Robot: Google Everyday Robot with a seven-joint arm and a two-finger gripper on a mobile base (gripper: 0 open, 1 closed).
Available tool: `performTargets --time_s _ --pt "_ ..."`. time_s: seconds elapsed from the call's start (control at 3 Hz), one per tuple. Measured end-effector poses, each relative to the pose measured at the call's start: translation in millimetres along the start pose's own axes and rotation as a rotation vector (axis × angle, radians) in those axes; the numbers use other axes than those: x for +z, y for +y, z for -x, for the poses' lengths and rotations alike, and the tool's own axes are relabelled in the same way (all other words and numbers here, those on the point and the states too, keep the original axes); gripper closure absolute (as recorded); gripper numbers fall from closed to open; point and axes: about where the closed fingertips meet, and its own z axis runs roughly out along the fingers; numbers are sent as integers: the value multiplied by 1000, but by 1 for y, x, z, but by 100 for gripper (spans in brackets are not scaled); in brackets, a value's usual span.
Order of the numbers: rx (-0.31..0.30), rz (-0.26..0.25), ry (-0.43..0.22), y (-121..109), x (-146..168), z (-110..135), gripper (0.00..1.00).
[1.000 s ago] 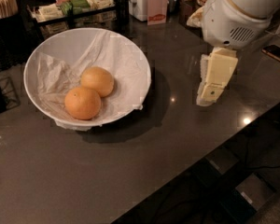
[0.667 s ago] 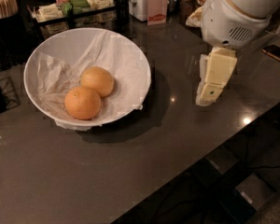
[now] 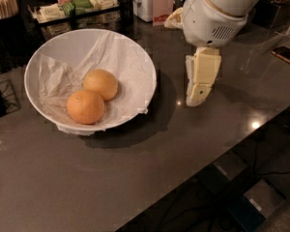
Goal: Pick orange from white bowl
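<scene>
The white bowl [image 3: 135, 57], lined with crumpled white paper, stands on the dark counter at the left. Two oranges lie in it, touching. The deep-orange orange [image 3: 85, 107] is the nearer, left one. The paler, yellower one [image 3: 101, 84] is just behind it to the right. My gripper [image 3: 197, 99] hangs from the white arm [image 3: 215, 13] at the right of the bowl, pointing down, well above the counter. It is outside the bowl, about a hand's width from the rim, and holds nothing.
At the back stand a tray of packets [image 3: 72, 6], a white container [image 3: 145, 1] and a holder of wooden sticks [image 3: 2, 4]. A dark flat object [image 3: 286, 56] lies at the far right. The counter's front edge [image 3: 217, 156] runs diagonally at lower right.
My gripper has moved a little to the left, closer to the bowl. The bowl and both oranges have not moved.
</scene>
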Motion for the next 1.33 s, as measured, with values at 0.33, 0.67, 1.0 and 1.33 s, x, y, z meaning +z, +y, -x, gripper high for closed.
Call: performTargets --time_s 0.33,0.67,1.0,1.33 --pt "-128 38 -35 -4 12 22 0" --pt "-219 56 -74 -6 18 38 0" --pt "-268 45 -93 -6 21 46 0" --pt "-269 45 -94 -7 22 46 0"
